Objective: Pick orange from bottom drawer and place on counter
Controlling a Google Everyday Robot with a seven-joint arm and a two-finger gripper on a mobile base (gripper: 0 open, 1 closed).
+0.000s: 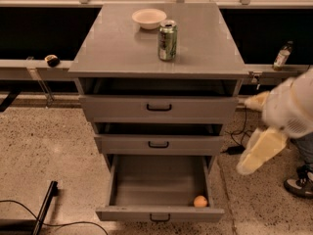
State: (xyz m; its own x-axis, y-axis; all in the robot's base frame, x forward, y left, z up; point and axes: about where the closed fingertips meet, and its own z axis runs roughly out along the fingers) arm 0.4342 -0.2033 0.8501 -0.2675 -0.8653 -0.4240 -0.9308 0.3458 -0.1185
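Observation:
The orange (200, 201) lies in the front right corner of the open bottom drawer (146, 185), against its low front panel. The counter (122, 43) is the grey cabinet top; a green soda can (167, 40) and a pale bowl (149, 18) stand on it. My gripper (254, 155), at the end of the white and cream arm, hangs to the right of the cabinet at the level of the middle drawer. It is above and to the right of the orange, apart from it and from the drawers.
The top drawer (159, 106) and middle drawer (159, 144) stand slightly open above the bottom one. A small bottle (282, 55) stands on the ledge at the right. A person's shoe (299, 186) is on the floor at the right. Cables and a black bar (44, 207) lie at the lower left.

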